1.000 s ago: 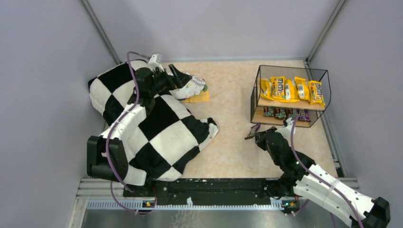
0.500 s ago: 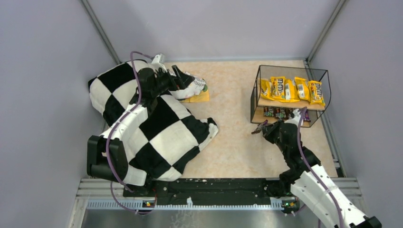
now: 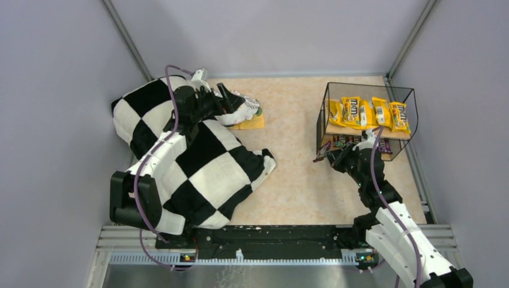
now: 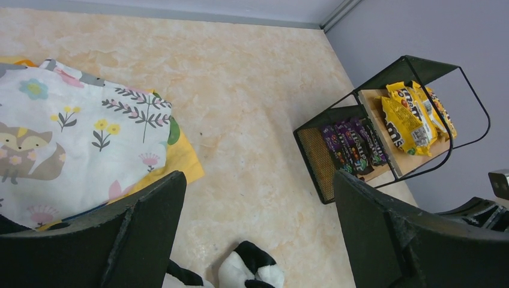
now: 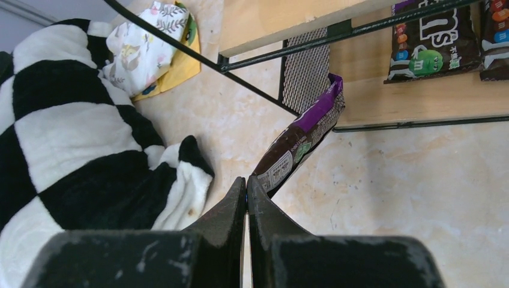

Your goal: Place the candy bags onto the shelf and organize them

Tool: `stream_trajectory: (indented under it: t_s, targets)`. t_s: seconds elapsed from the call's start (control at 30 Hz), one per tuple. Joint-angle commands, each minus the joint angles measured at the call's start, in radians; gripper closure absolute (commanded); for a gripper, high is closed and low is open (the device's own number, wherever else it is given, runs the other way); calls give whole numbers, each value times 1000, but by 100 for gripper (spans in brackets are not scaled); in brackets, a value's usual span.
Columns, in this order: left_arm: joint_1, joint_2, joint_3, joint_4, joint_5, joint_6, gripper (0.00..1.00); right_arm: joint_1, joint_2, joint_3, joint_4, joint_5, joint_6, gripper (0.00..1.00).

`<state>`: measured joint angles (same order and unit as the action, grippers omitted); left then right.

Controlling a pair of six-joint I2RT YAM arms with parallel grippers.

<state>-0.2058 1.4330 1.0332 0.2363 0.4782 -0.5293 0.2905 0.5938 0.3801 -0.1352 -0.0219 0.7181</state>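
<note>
My right gripper point(image 3: 332, 157) point(image 5: 246, 180) is shut on the edge of a dark brown-purple candy bag point(image 5: 300, 137) point(image 3: 322, 151). It holds the bag edge-on just off the shelf's point(image 3: 327, 108) front left corner, level with the lower board point(image 5: 384, 99). Several yellow bags point(image 3: 367, 113) lie on the upper board and several dark bags point(image 3: 360, 143) point(image 5: 433, 47) on the lower one. My left gripper point(image 3: 228, 99) point(image 4: 258, 240) is open and empty, above the white patterned cloth bundle point(image 3: 243, 109) at the back left.
A large black-and-white checkered cloth point(image 3: 198, 159) covers the table's left half, under the left arm. A flat yellow-orange piece point(image 3: 253, 123) lies under the patterned bundle. Grey walls close the cell on three sides; the shelf stands near the right wall.
My right gripper has carried the dark bag up and a little toward the back, close by the shelf's front left corner. The left arm has barely moved.
</note>
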Motion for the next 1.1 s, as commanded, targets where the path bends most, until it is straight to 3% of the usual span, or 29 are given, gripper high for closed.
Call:
stream_trajectory:
  t_s: [0.0,0.23,0.47,0.83,1.07]
  targets:
    - [-3,-14,42,25,-4,14,1,-42,36,32,107,-36,-83,100]
    - [-3,-11,44,27,3,9,1,-146,102,-17,231,-159,-154,100]
    - [-3,-5,43,26,6,7,2,-225,232,-61,393,-302,-126,100]
    - [-2,-7,44,28,12,2,2,-231,315,-96,410,-166,-102,100]
    - [-3,-10,43,28,14,0,1,-231,375,-81,427,-130,-181,100]
